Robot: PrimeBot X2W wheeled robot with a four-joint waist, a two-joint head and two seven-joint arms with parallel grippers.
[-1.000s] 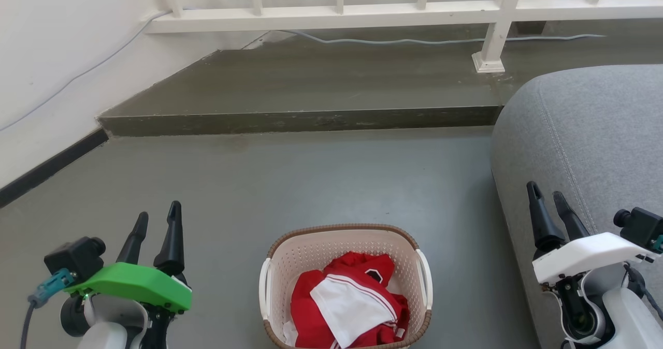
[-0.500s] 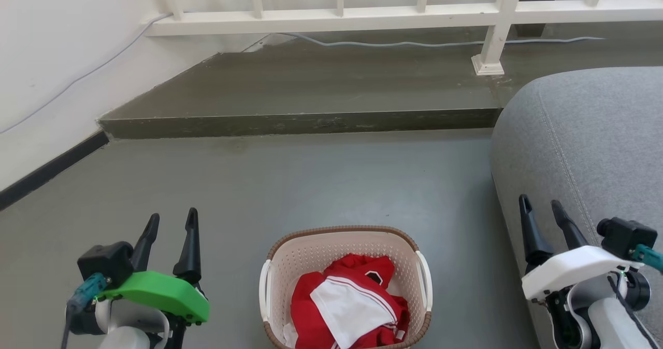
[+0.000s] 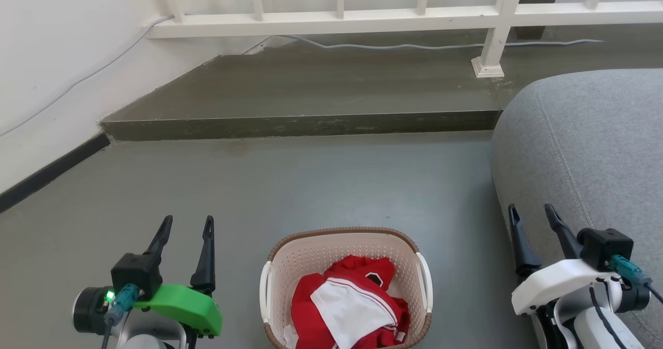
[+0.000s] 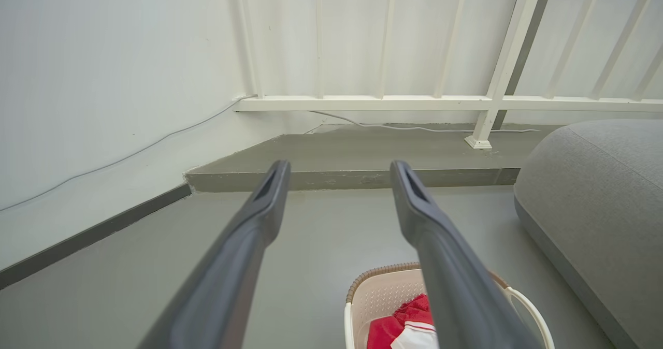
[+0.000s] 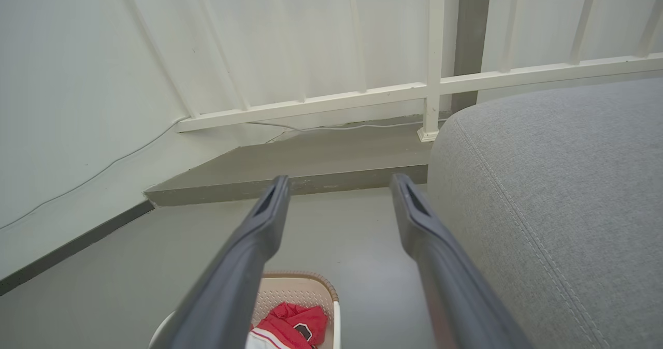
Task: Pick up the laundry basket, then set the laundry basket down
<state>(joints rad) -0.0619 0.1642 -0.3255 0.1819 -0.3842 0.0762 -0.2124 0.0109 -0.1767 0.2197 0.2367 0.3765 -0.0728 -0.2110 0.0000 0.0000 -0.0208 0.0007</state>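
Grey floor (image 3: pixel 311 183): the basket (image 3: pixel 344 230) is flanked by the left gripper (image 3: pixel 187 220) and right gripper (image 3: pixel 530 208), both spread and empty; handles (image 3: pixel 265 289) should be gripped together and level.

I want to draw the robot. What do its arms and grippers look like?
The left gripper has a green cover, the right gripper a white one. Both have two long, dark, pointed fingers and a black camera with a teal plug.
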